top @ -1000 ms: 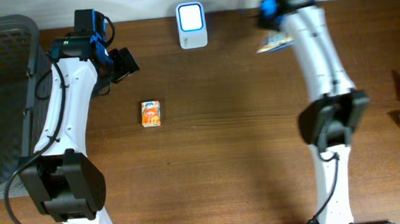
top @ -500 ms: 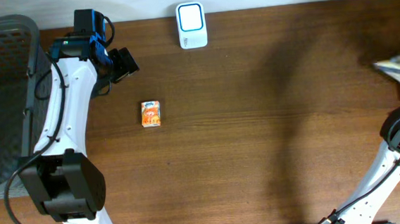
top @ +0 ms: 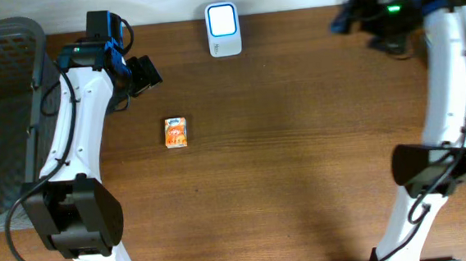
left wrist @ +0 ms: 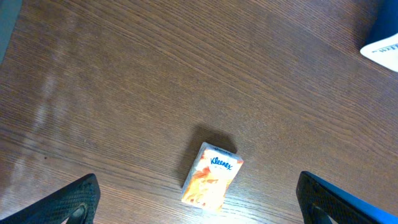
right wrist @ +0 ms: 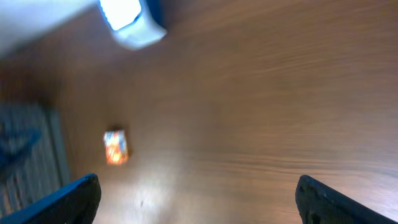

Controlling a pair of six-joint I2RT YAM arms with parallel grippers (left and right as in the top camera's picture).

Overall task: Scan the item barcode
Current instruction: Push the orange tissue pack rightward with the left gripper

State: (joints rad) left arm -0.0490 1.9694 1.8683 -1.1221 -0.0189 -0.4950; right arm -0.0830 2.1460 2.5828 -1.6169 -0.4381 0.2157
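Lying flat on the table point(top: 285, 168), the pack point(top: 176, 133) was seen apart from both arms. Beyond it, the left gripper point(top: 147, 73) was held well above the table, arm bent, jaws wide and empty. Farthest off, the right gripper point(top: 344, 17) was pointed toward the scanner point(top: 223, 30), spread wide, nothing held.

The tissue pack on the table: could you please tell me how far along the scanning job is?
Done: nothing visible; the tissue pack lies on the table, apart from the scanner. In hand: nothing; the left hand is open near the pack, not touching it, and the right hand is open and empty. Left: grasp the pack and show its barcode to the scanner.
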